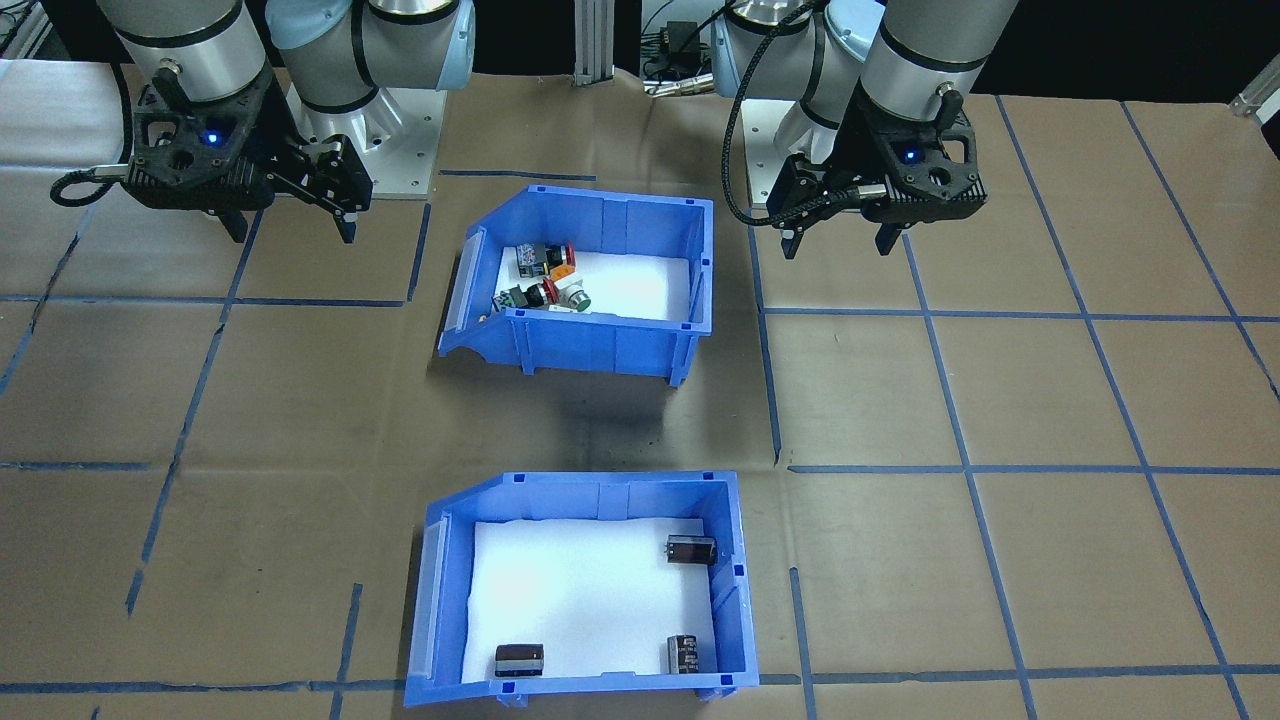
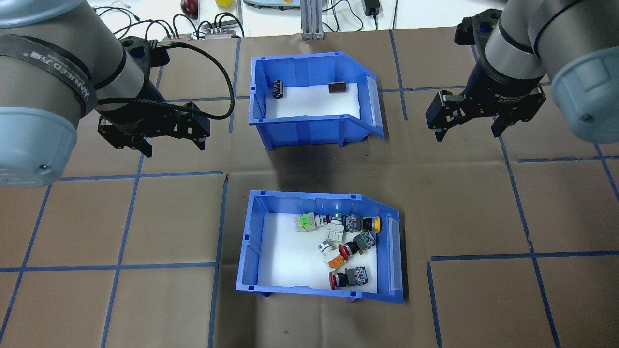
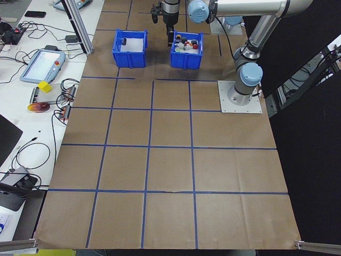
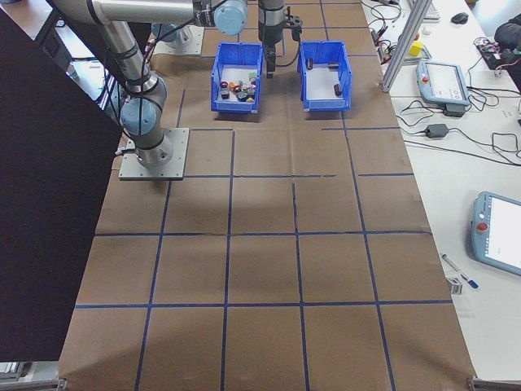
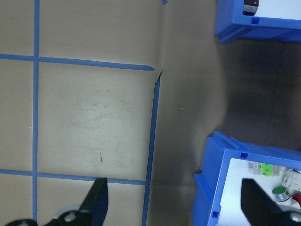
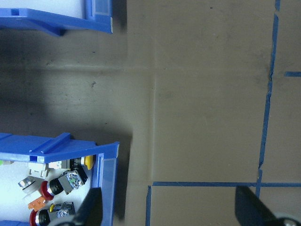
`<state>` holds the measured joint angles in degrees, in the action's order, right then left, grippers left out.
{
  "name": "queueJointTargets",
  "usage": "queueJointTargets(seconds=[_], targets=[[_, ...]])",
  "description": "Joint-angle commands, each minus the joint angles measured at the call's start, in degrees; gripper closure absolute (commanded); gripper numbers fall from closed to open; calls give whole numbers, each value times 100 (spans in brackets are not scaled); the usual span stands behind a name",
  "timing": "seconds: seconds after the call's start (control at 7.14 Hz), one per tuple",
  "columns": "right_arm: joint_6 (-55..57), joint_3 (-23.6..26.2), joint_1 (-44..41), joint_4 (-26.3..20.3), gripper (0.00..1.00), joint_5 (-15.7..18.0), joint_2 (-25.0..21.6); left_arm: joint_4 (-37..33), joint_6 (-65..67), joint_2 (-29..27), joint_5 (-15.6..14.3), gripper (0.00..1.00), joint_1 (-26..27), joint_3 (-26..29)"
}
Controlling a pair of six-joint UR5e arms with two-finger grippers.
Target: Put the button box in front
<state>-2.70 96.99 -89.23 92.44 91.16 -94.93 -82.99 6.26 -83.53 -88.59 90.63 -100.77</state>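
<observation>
**Button box sits near the robot, both grippers idle above the table**

In the overhead view the button box (image 2: 319, 246) lies at 6 o'clock from table centre, on the robot's side, its low open front facing 3 o'clock. The other bin (image 2: 314, 96), holding a few dark cylinders, sits at 12 o'clock, well apart from it across a bare strip of the table (image 2: 145, 217).

The left gripper (image 2: 171, 145) hovers at 10 o'clock from the button box, fingers spread, nothing between them. The right gripper (image 2: 469, 130) hovers at 2 o'clock from it, also spread and holding nothing. Neither touches a bin.

Handling, as a judgement: the box is rigid moulded plastic, probably light, with thin upright walls that suit a pinch from above. The back wall or a side wall near a corner looks the soundest hold; the sloped front lip offers less to clamp. The plastic may be slick, so a firm, deep bite matters. The switches (image 2: 346, 246) lie loose on the foam and bunched toward the open front, so tilting that way could spill them; keep the box level.
</observation>
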Motion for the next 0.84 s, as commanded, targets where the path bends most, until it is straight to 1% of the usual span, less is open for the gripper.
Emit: queueJointTargets(seconds=[0.0,0.14,0.28,0.42,0.56,0.7], targets=[[-403,-127,-33,-7,0,-63,97,28,15,38,8,1,8,39],[-1164,-285,-25,10,0,-64,272,46,-37,-5,26,1,8,31],[-1459,-539,-33,19,0,-46,552,46,-37,-14,26,1,-1,22],[-1749,-907,-33,11,0,-46,877,-6,32,81,-35,1,8,-56],[-2509,-1328,-85,2,0,-63,1280,37,755,108,34,1,16,-92],[-3317,-1732,-260,10,0,-64,1685,-32,2242,161,-9,1,77,-136]])
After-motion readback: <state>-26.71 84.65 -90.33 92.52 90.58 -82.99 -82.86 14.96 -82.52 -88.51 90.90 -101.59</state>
